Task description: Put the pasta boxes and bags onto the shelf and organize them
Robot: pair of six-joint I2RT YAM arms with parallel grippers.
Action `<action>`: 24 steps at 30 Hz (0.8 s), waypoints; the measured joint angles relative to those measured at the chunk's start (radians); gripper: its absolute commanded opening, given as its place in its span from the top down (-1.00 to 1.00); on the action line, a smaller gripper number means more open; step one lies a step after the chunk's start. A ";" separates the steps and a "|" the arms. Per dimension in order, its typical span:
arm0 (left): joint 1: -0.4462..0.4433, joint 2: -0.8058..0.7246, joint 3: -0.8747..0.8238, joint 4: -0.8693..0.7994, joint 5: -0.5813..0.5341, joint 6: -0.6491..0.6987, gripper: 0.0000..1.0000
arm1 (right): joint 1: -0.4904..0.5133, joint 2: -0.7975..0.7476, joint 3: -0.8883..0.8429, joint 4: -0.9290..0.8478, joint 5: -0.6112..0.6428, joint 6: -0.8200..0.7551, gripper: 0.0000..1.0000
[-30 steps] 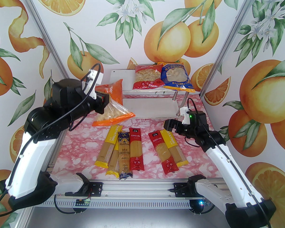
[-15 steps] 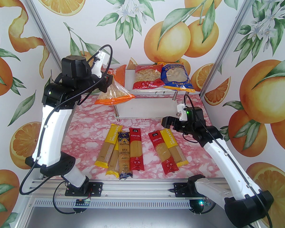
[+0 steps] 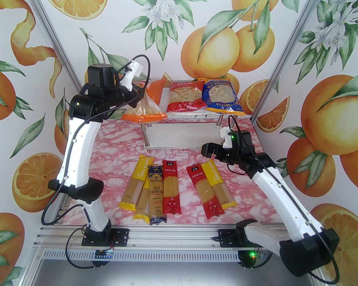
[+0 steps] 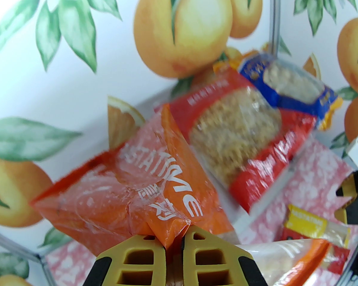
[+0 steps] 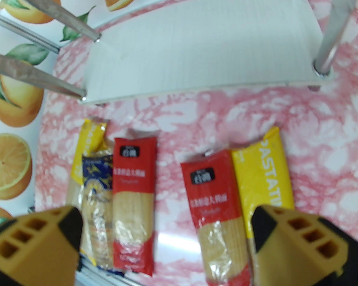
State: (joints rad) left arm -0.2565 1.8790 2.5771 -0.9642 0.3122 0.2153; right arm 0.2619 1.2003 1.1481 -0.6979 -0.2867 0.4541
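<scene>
The orange bag [image 3: 145, 109] is pinched by its middle between the shut fingers of the left gripper [image 4: 173, 243]. It is held at the left end of the upper board of the shelf [image 3: 194, 115], beside the red bag [image 3: 185, 96] and the blue bag [image 3: 220, 95] (both lying flat there). Whether it rests on the board cannot be told. The placing step is judged to be in hand: lowering flat and release are called for. The right gripper [image 5: 167, 237] is spread open, empty, above the spaghetti packs [image 3: 170, 189].
</scene>
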 measured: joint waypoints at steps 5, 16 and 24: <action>0.035 0.038 0.002 0.075 0.037 -0.007 1.00 | 0.011 0.046 0.020 0.007 0.003 0.000 -0.98; 0.045 0.122 0.019 0.163 0.122 -0.051 1.00 | 0.020 0.076 0.030 0.014 0.018 0.001 -0.98; 0.045 0.144 0.032 0.182 0.169 -0.069 1.00 | 0.021 0.076 0.030 0.014 0.019 0.002 -0.98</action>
State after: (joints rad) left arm -0.2115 2.0232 2.6091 -0.7818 0.4812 0.1467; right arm 0.2825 1.2766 1.1782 -0.6834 -0.2680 0.4561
